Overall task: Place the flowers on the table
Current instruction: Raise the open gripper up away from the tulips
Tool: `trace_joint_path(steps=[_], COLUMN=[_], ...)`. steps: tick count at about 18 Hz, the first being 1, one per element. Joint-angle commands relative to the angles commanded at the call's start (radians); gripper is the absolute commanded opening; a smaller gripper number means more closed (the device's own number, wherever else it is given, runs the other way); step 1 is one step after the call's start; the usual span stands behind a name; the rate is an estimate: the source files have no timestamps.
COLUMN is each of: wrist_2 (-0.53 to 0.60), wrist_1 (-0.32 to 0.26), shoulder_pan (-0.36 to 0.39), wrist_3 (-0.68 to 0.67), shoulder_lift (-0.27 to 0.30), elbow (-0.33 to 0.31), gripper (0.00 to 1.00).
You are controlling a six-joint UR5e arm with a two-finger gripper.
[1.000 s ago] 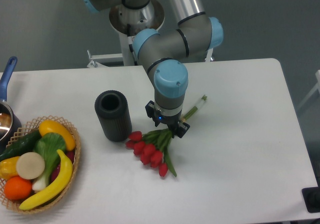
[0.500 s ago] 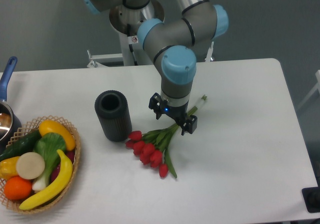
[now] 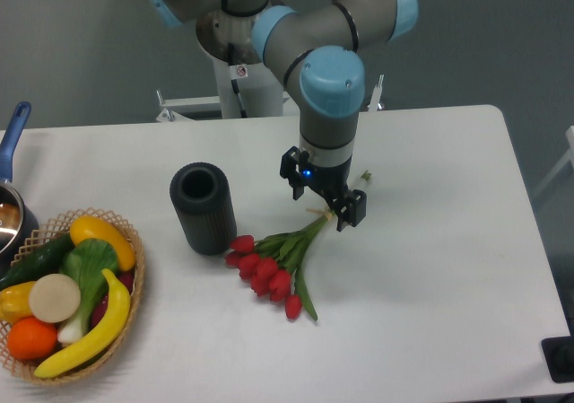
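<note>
Jaws spread wide, empty — above flowers [image 3: 273,264] lying on table [image 3: 430,241]

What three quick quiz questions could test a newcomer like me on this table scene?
1. True or false: the flowers lie flat on the table.
2. What stands closest to the red buds? A) the wicker basket B) the dark cylinder C) the blue-handled pot
3. Fill in: the gripper is above the ____ end of the bunch.

Key:
1. True. The bunch rests on the white top, buds toward the camera.
2. B. The cylinder stands upright just left of the buds.
3. Stem. Its jaws look open, with nothing between them.
</note>
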Motion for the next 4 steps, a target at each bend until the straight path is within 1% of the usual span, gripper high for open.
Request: trace_joint_path(steps=[1, 3, 4], wrist_2=[0.0, 0.002, 0.002], wrist_1=[-0.018, -0.075, -0.084], shoulder_pan=[0.003, 0.011, 0.018], wrist_3=[0.006, 0.046, 0.072], shoulder_lift=[0.005, 0.009, 0.02], elbow=[0.005, 0.015, 0.015], gripper=[1.0, 1.0, 1.0])
